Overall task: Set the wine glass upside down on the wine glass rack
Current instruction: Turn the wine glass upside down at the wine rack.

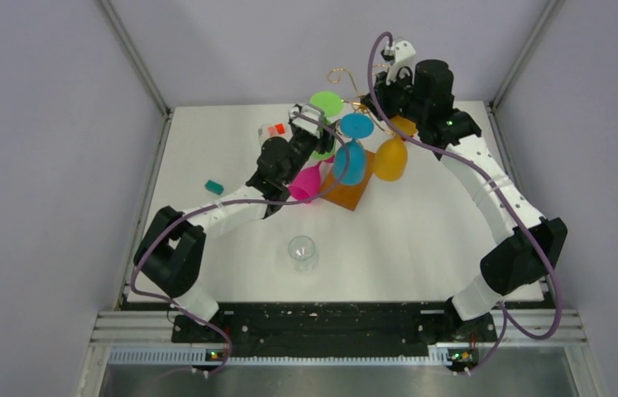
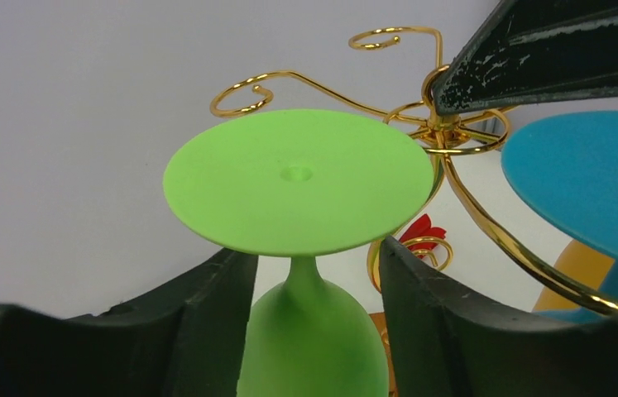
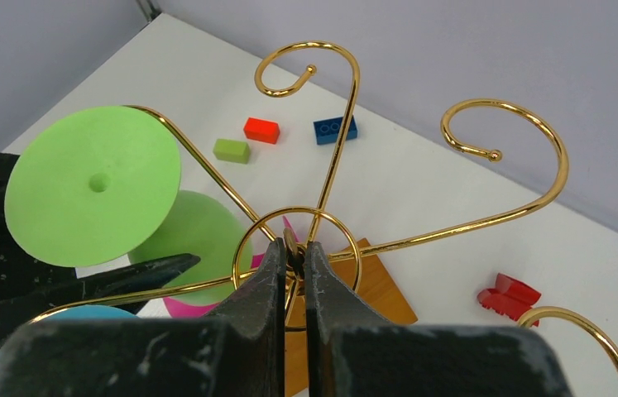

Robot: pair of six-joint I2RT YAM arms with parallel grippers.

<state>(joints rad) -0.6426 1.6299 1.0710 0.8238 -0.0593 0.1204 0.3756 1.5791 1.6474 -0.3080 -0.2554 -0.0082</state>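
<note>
The wine glass rack [image 1: 347, 78] is gold wire with curled arms on an orange-brown base [image 1: 353, 195]. My left gripper [image 2: 313, 252] is opening around the bowl of a green wine glass [image 2: 301, 178], upside down with its foot level with a curled arm [image 2: 289, 78]. It also shows in the top view [image 1: 326, 103]. I cannot tell whether the arm bears it. My right gripper [image 3: 293, 246] is shut on the rack's centre hub [image 3: 295, 217]. Blue [image 1: 352, 161] and orange glasses hang upside down at the rack; a pink one lies on its side by the base.
A clear glass [image 1: 302, 252] stands on the white table in front of the rack. Small red [image 3: 261, 130], green [image 3: 231, 150] and blue [image 3: 335, 129] bricks lie behind it, a red piece [image 3: 508, 295] to the right, a teal block [image 1: 214, 187] at left.
</note>
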